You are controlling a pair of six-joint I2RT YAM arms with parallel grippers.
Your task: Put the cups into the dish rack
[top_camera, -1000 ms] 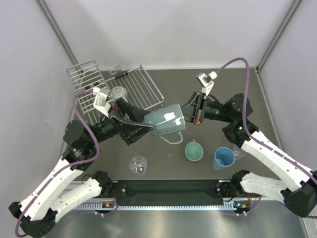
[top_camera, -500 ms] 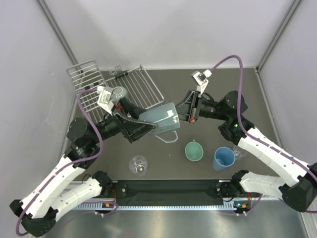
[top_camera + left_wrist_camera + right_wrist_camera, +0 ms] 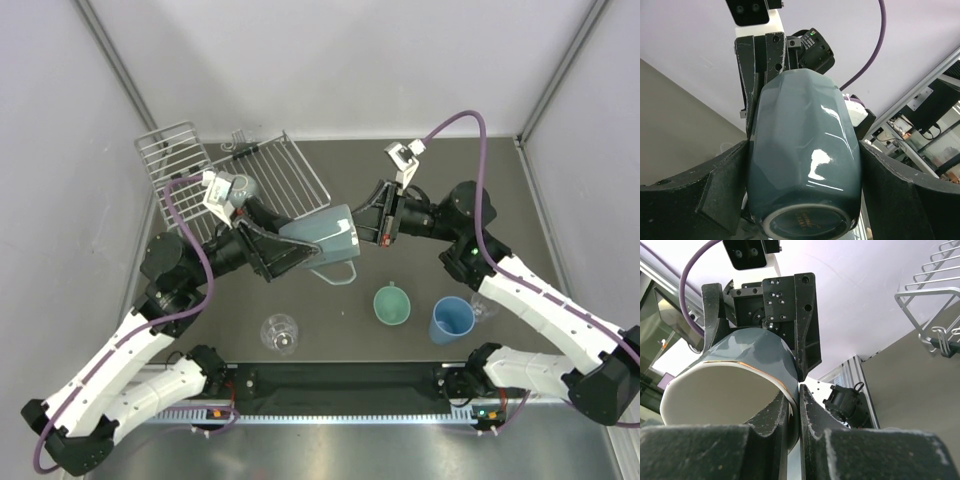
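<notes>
Right claw [image 3: 799,390] is clamped on the rim wall of the grey-teal mug [image 3: 325,240], one finger inside the mouth and one outside. Left claw [image 3: 288,250] stands wide around the mug's body from the other end. Its fingers [image 3: 725,185] lie along both sides, but I cannot tell whether they press.

White walls [image 3: 320,60] enclose a dark matte surface [image 3: 360,160]. At its far left sits the silver wire dish rack [image 3: 290,170]. A small greyish cup [image 3: 240,187] shows at the rack's near edge, partly hidden by the left arm's camera, so I cannot tell whether it sits inside.

The grey-teal mug hangs in the air over the middle of the surface, between the two claws and just right of the rack. It lies on its side, long axis roughly left to right, with its mouth to the right, its base to the left and its handle on the near side.

Upright on the near part of the surface are the blue tumbler [image 3: 452,320], the mint-green mug [image 3: 391,304] just left of it, a clear glass [image 3: 280,334] further left, and a second clear glass [image 3: 484,306] partly behind the right arm.
</notes>
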